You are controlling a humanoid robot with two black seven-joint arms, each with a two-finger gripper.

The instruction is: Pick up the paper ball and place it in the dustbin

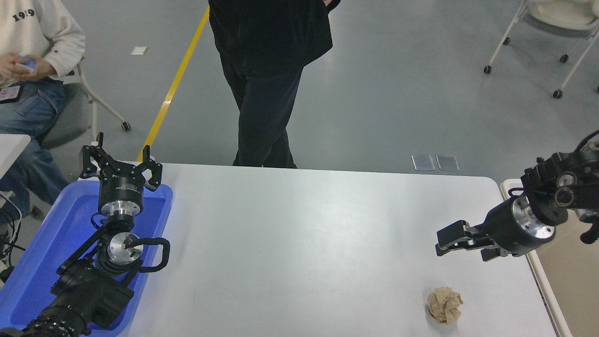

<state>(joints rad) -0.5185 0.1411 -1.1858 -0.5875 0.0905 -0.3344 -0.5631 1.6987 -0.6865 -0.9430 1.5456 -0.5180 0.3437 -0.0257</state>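
Note:
The paper ball (444, 305), a wrinkled tan-brown wad, lies on the white table (299, 252) near its front right corner. My right gripper (445, 239) hangs above the table, behind and slightly right of the ball, pointing left. Its jaws stand open and hold nothing. The beige dustbin (574, 285) sits beyond the table's right edge, partly cut off by the picture's edge and partly hidden behind the right arm. My left gripper (120, 159) is parked open over the blue tray at the lower left.
A blue plastic tray (42, 252) lies on the table's left side under the left arm. A person in black (266, 56) stands at the far edge. Another person sits at the upper left. Wheeled chair legs (524, 42) stand at the upper right.

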